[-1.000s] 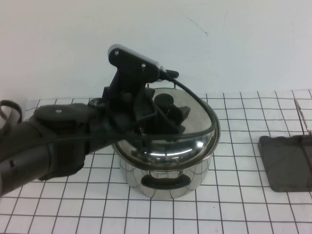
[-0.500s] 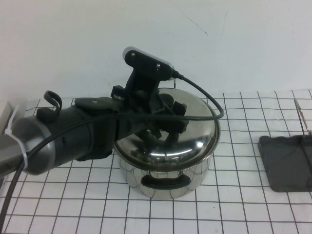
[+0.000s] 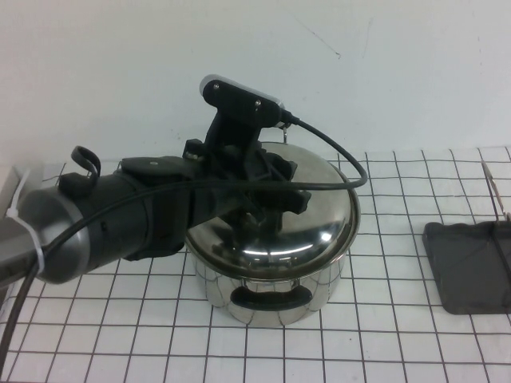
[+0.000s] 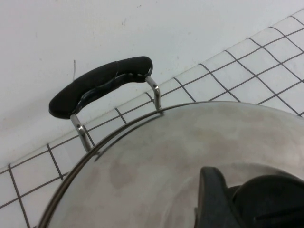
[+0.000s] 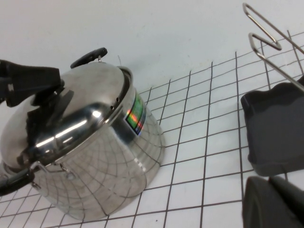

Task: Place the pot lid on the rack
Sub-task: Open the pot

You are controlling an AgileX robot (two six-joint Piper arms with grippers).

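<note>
Lid: domed shiny steel pot lid (image 3: 283,219) on the deep steel pot (image 3: 271,287), black knob between the left gripper (image 3: 267,191) fingers, apparently clamped.
Rack: dark grey tray rack (image 3: 471,267) well right of the pot.
Right gripper: (image 5: 275,204) near the rack; fingers shut, empty.

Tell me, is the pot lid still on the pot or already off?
On. The pot lid sits on the pot, with the left gripper at its knob; the rack holds nothing.

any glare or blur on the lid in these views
High view: bright streaks of glare on the pot lid just below the left gripper at its knob. Left wrist view: the lid looks dull and soft, its knob blurred. Right wrist view: a highlight on the lid; the right gripper is a dark blur beside the rack.
</note>
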